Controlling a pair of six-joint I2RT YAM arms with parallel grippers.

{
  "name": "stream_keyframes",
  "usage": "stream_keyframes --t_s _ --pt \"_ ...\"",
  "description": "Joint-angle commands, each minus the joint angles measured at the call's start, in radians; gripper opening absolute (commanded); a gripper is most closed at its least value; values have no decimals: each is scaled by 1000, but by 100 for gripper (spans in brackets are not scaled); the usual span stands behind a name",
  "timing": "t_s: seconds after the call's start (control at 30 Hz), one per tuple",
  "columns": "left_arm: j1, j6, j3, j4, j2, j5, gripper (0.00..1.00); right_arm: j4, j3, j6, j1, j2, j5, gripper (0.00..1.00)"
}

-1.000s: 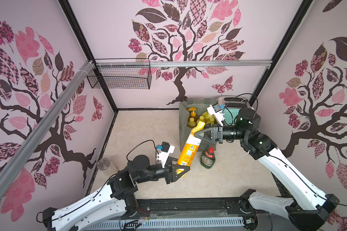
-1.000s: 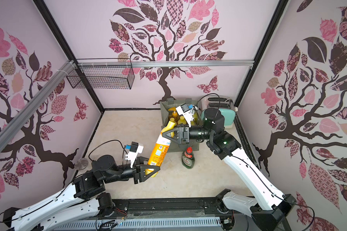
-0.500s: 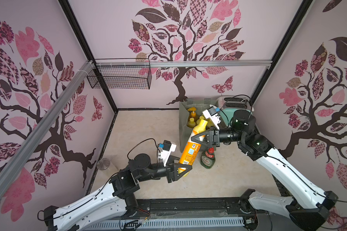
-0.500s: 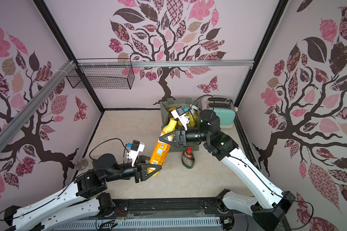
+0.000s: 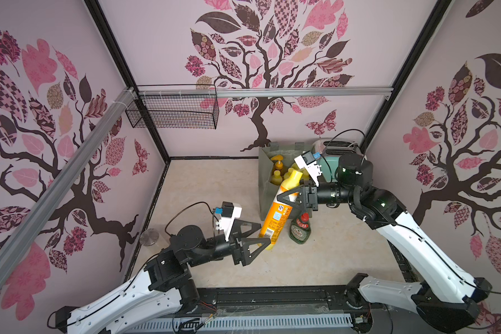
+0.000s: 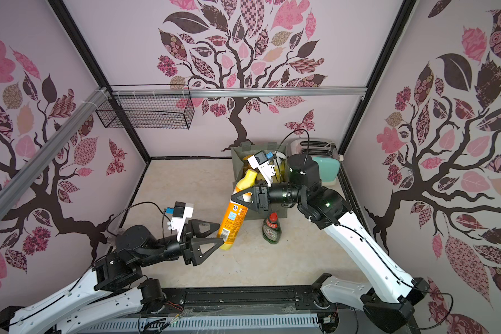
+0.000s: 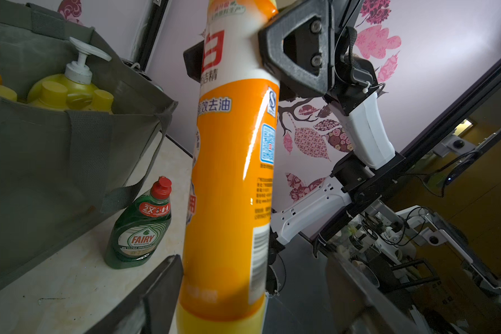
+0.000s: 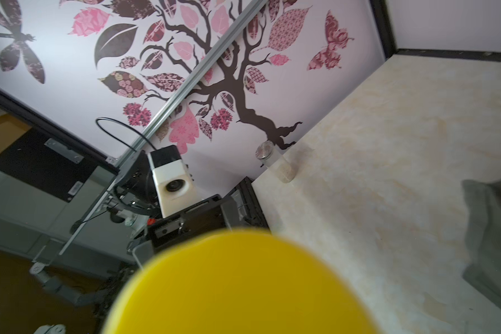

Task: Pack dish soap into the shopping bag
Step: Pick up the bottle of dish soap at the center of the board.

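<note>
The right pincer [image 5: 285,193] is clamped on the upper part of a tall orange plastic bottle [image 5: 275,217] with a yellow cap. In both top views the bottle leans, cap toward the boxy grey-green fabric shopping bag [image 5: 265,199]. The left pincer [image 5: 263,233] stands wide around the bottle's yellow base without pressing it. That base is well above the beige desk [image 5: 214,185]. The bag stands at the back of the desk, just beside a mint-green toaster [image 5: 339,150], with several yellow-capped bottles [image 5: 278,173] upright inside. A small green red-capped Fairy bottle [image 5: 300,231] stands on the desk in front of the bag, just beside the orange one. In the left wrist view the tall orange plastic bottle [image 7: 232,188] fills the middle, with the right pincer's black fingers [image 7: 295,49] on either side of its white label. One left finger lies just beside the base; the far one is blurred and well clear. A big yellow white-pump bottle [image 7: 78,75] shows in the shopping bag [image 7: 41,162], and the Fairy bottle [image 7: 141,231] stands below it. In the right wrist view the blurred yellow cap [image 8: 237,283] fills the near part. Beyond it a glass jar with a metal lid [image 8: 275,162] stands by the wall.
</note>
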Motion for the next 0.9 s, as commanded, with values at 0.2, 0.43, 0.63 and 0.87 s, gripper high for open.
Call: stream_keyframes --t_s 0.2,0.43,0.63,0.87 --pt "14 139 175 -208 78 -418 84 -241 357 -236 -12 89 563 43" --pt "199 141 265 -153 306 -256 84 -169 408 -310 -102 125 726 40" --pt "289 136 367 -136 510 -137 84 3 238 -380 -132 91 851 39" --pt "302 155 497 -186 674 -100 83 175 11 -413 -145 50 906 39"
